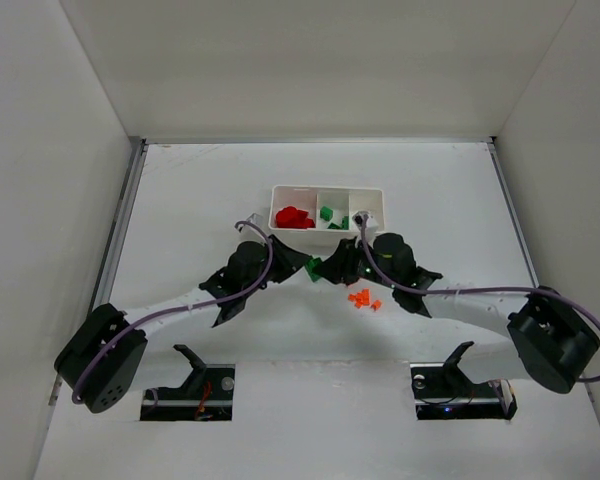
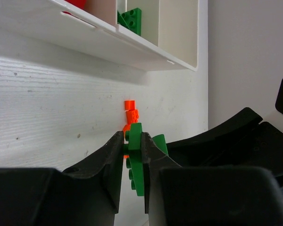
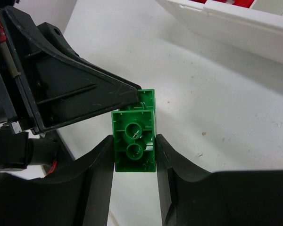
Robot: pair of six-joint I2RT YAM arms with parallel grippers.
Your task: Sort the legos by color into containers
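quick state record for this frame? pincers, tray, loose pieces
left pincer: shut on green brick, seen edge-on
right pincer: shut on same green brick, underside facing camera
tray: red legos in left compartment, green legos in middle
right compartment: no brick visible
orange pieces: loose on table, outside tray

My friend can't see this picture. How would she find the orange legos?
Find the white tray in the middle. Just in front of its right compartment sits a cluster of orange legos. They're the only orange things and the tiniest pieces.
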